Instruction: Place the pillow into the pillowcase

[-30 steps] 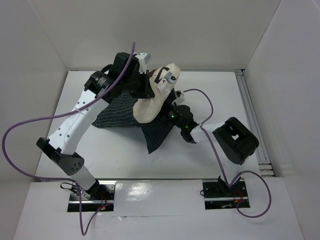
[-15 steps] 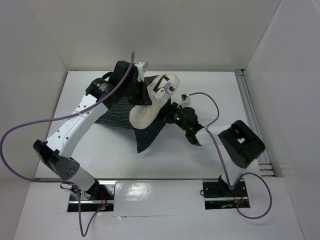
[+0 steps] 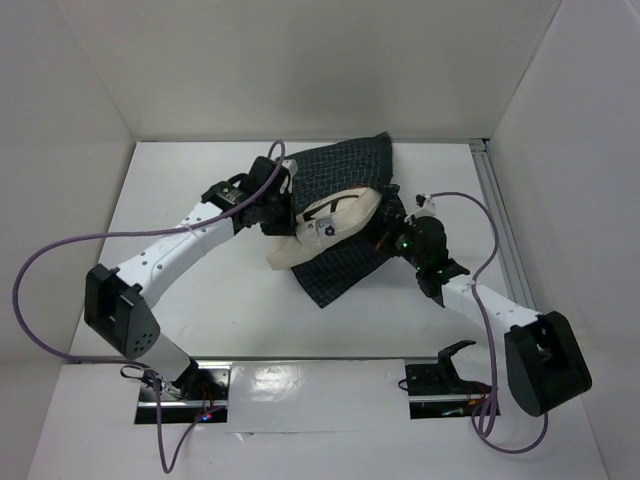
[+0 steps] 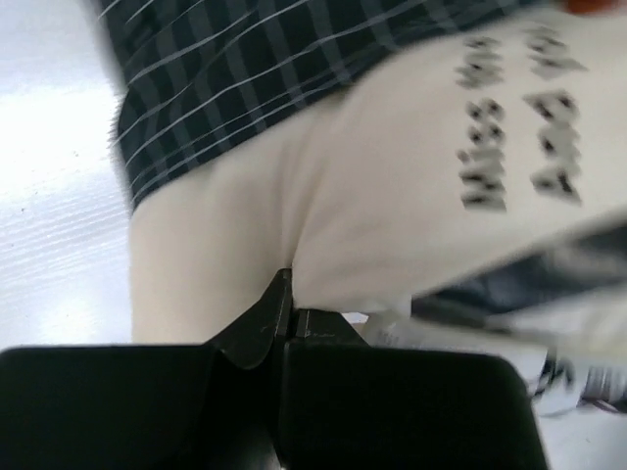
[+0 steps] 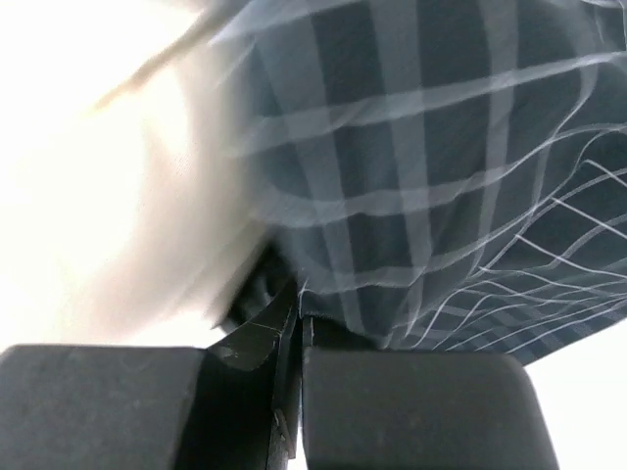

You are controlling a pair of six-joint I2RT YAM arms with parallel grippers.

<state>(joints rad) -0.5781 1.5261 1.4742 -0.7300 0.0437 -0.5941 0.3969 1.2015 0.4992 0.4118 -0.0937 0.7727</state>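
Note:
The cream pillow (image 3: 322, 228) lies at mid-table, partly wrapped by the dark check pillowcase (image 3: 345, 165), which covers its far side and spreads beneath it toward the front. My left gripper (image 3: 284, 207) sits at the pillow's left end, shut on a fold of the pillow (image 4: 372, 196) with the pillowcase (image 4: 225, 69) just above. My right gripper (image 3: 388, 226) is at the right end, shut on the pillowcase (image 5: 441, 176) edge, with the pillow (image 5: 118, 176) beside it. Black text shows on the pillow in the left wrist view.
White enclosure walls stand at the back and on both sides. A metal rail (image 3: 503, 235) runs along the table's right edge. Purple cables (image 3: 60, 250) loop off both arms. Both arm bases sit at the near edge.
The right gripper has shut on the pillowcase and its arm has swung right. The pillowcase now lies over the pillow's far side. The left gripper and pillow have dropped toward the table.

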